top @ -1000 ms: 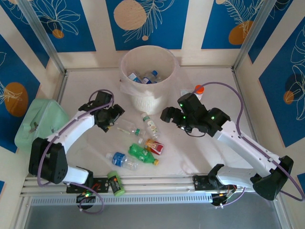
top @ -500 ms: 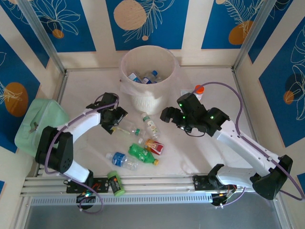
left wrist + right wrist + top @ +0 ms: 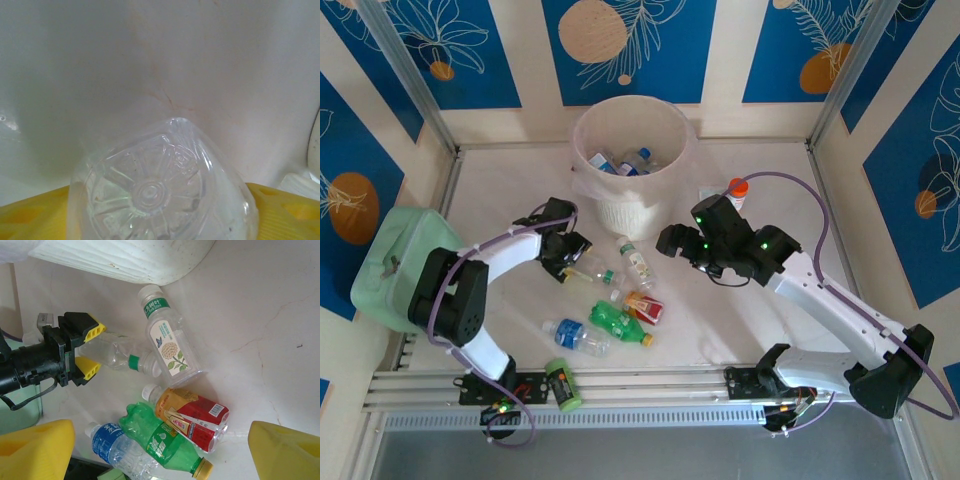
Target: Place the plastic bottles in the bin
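Observation:
A clear bottle with a green neck ring [image 3: 588,269] lies on the table, and my left gripper [image 3: 567,262] is closing around its base. Its yellow pads [image 3: 91,333] are on either side of the bottle [image 3: 112,354]. The left wrist view looks straight at the ribbed bottle base [image 3: 150,190] between the left gripper [image 3: 157,212]. My right gripper [image 3: 670,240] hangs open above a cluster: a white-labelled bottle [image 3: 170,342], a red-labelled one [image 3: 195,417], a green one [image 3: 162,442] and a blue-labelled one [image 3: 112,442]. The white bin [image 3: 582,140] stands at the back with bottles inside.
A pale green container [image 3: 405,255] sits at the left edge. A small orange-capped bottle [image 3: 737,190] stands behind my right arm. A short green-and-black cylinder [image 3: 561,384] lies by the front rail. The bin's wall [image 3: 125,260] is close behind the cluster.
My left gripper has slid right onto the clear bottle's base and its jaws have narrowed around it. The right arm has not moved.

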`<state>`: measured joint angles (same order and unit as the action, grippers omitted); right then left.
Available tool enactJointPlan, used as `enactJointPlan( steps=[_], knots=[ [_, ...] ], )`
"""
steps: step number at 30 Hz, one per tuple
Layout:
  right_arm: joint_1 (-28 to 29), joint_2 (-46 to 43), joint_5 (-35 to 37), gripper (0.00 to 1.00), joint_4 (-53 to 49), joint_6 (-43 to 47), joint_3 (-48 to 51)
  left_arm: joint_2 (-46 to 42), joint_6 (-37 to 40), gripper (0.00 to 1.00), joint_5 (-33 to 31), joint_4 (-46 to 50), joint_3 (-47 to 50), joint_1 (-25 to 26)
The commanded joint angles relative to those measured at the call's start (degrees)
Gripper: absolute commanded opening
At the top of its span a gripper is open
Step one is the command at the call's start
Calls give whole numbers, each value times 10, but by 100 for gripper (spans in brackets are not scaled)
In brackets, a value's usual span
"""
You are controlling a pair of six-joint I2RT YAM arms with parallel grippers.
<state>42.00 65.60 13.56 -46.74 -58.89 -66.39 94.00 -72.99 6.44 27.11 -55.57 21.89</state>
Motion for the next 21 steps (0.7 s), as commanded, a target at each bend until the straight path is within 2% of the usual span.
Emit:
enactJointPlan(
  steps=[1,15,21],
  knots=[
    [1,-1,8,89,-8,4,-3,8,-7,72,5,-1,-11,5],
    [-8,-7,2,89,-7,18,-25,-31,22,54,10,-5,-11,5],
    [-10,-12,-35,89,15,38,-48,-116,51,51,44,-92,17,3]
  ],
)
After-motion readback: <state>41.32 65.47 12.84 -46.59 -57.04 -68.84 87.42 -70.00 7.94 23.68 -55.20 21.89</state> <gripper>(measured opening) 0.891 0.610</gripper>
